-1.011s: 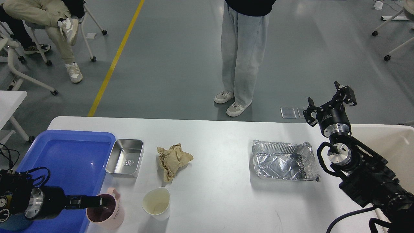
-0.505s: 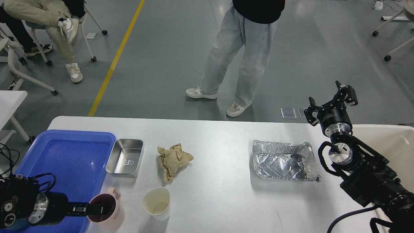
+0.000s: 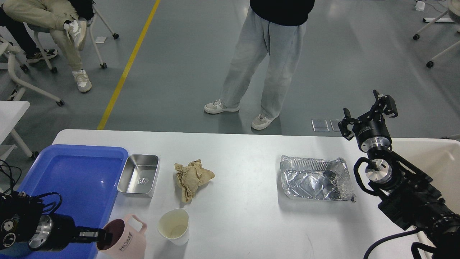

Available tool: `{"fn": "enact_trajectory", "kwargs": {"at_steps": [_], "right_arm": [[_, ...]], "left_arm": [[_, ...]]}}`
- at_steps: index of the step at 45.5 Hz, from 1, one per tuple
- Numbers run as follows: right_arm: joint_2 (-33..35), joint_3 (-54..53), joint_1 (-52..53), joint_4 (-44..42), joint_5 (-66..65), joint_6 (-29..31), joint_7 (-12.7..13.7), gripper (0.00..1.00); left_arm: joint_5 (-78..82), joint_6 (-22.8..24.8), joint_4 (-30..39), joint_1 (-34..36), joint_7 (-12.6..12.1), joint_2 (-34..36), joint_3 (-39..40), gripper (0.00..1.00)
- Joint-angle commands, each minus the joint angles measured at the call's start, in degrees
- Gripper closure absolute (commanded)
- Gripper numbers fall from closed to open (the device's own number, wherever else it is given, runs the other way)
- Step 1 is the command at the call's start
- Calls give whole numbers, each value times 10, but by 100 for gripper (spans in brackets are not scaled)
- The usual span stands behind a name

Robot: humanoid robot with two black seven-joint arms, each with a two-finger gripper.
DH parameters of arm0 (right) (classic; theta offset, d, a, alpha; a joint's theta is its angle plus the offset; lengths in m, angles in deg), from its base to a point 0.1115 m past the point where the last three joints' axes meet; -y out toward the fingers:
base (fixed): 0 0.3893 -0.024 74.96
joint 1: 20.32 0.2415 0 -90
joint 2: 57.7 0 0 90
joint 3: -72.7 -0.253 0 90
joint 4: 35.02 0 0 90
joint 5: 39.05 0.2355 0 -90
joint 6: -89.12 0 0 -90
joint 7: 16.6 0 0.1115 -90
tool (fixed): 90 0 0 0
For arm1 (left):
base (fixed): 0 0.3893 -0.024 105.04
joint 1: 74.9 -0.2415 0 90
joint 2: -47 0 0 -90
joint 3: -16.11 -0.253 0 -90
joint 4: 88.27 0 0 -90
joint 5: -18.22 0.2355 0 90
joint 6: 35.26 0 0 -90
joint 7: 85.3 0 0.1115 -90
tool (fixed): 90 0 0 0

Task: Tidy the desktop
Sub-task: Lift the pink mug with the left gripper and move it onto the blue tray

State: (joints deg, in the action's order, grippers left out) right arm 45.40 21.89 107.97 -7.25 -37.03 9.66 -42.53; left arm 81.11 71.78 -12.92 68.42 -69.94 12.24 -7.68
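1. Across the lower half of the head view, the desktop [image 3: 244,223] is spreading white and wide, with the clutter lying in a loose row along it from our left to our right.

2. At its near left corner, the pink mug [image 3: 125,240] is tilting, its handle pointing up and away from us; our left gripper [image 3: 102,236] is pinching its rim, one finger reaching inside the mouth.

3. We are judging that the coming move turns on one relation: the blue tray [image 3: 72,172] is lying directly to the left of the mug and touching or nearly touching it, so the left arm is the nearer one, and the carry is running leftward and slightly away from us.

4. Just to the right of the mug, the cream paper cup [image 3: 174,226] is standing upright, close enough that a swing of the mug could clip it.

5. Farther back, the steel box [image 3: 139,175] is sitting just beside the tray's right edge, and the crumpled brown paper [image 3: 192,177] is lying to the right of it.

6. Well to the right, the foil tray [image 3: 314,178] is lying with its long axis running left to right, near our right arm.

7. Our right gripper [image 3: 368,115] is hanging raised beyond the far table edge, fingers spread and holding nothing, with the off-white bin [image 3: 436,158] just beside that arm.
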Motion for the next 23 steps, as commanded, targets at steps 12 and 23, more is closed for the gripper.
{"fn": "enact_trajectory", "kwargs": {"at_steps": [12,23], "right_arm": [[-1,0,-1,0,0,0,0,0],[-4,0,-1,0,0,0,0,0]], "left_arm": [[0,13,7,9,3,9,-1,100],[1,55,64,46,5,75,-1,100]]}}
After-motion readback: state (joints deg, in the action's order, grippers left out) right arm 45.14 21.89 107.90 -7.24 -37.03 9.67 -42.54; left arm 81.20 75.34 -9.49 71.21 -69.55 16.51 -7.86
